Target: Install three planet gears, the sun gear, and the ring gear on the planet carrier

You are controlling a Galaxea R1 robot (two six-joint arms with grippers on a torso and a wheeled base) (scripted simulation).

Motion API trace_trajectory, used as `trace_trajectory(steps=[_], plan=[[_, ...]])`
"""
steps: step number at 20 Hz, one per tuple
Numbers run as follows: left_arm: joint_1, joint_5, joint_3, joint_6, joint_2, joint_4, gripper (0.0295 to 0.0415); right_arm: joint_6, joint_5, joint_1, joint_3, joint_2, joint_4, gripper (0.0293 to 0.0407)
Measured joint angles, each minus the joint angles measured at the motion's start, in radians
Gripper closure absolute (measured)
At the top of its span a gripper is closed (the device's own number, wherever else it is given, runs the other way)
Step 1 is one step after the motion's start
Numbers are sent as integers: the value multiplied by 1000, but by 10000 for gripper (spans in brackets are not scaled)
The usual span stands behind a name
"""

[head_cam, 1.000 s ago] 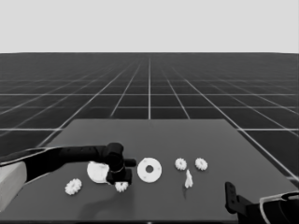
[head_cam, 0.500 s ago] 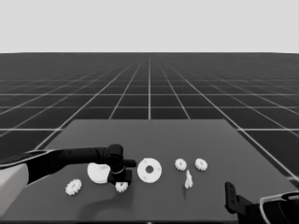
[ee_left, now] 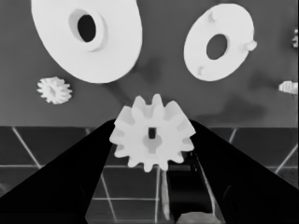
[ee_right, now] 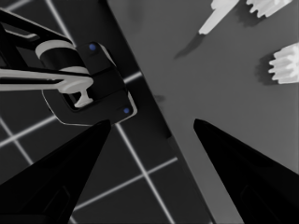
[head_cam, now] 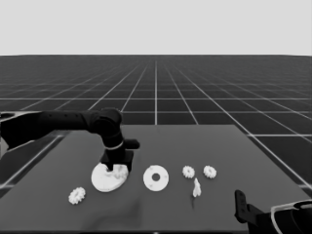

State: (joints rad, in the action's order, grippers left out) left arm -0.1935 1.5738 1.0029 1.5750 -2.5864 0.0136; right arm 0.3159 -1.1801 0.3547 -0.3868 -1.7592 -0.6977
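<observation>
Gears first: one small gear [ee_left: 153, 133] sat clamped between the two black fingers [ee_left: 70, 182] of the left pincer [head_cam: 117, 168], w/ both fingers pressed to its toothed rim, seen face-on in the left wrist view. In the head view that pincer hung over the far-right edge of the larger round part [head_cam: 108, 177], its arm [head_cam: 58, 124] reaching in from the left across the counter [head_cam: 161, 139]. Larger round part lay flat on the counter's left half; smaller round part [head_cam: 156, 178], w/ its centre hole, lay just beside it to the right, the two apart. Left wrist view showed both discs too, larger [ee_left: 86, 39] and smaller [ee_left: 218, 43], the latter w/ small pegs on its face. A second gear [head_cam: 77, 195] lay loose near the counter's front-left, apart from the larger disc, also visible in the left wrist view [ee_left: 54, 89]. Two more gears [head_cam: 188, 171] [head_cam: 210, 171] lay side by side to the right of the smaller round part, not touching it. Thin white piece [head_cam: 196, 187] lay just in front of them. Right pincer [ee_right: 152, 123] was parked at the lower right corner of the head view, fingers spread wide, nothing between them, over the counter's corner and the floor grid, near dark machinery [ee_right: 81, 88] w/ blue lights.
</observation>
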Motion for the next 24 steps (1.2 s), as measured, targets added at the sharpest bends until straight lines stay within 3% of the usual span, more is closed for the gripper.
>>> trace_trajectory(steps=[5, 8, 15, 16, 17, 18, 20, 24], plan=[[-36, -3, 14, -11, -3, 36, 398, 0, 0, 0, 0, 0, 0, 315], [-35, -5, 255, 21, -276, 36, 398, 0, 0, 0, 0, 0, 0, 315], [-33, -4, 341, 2, -344, 35, 398, 0, 0, 0, 0, 0, 0, 315], [110, -2, 336, 9, -342, -139, 398, 0, 0, 0, 0, 0, 0, 315], [234, -2, 364, -15, -347, -244, 398, 0, 0, 0, 0, 0, 0, 315], [300, -10, 401, -44, -353, -301, 398, 0, 0, 0, 0, 0, 0, 315], [355, -25, 448, -78, -362, -351, 398, 0, 0, 0, 0, 0, 0, 315], [376, -35, 473, -95, -367, -373, 399, 0, 0, 0, 0, 0, 0, 315]])
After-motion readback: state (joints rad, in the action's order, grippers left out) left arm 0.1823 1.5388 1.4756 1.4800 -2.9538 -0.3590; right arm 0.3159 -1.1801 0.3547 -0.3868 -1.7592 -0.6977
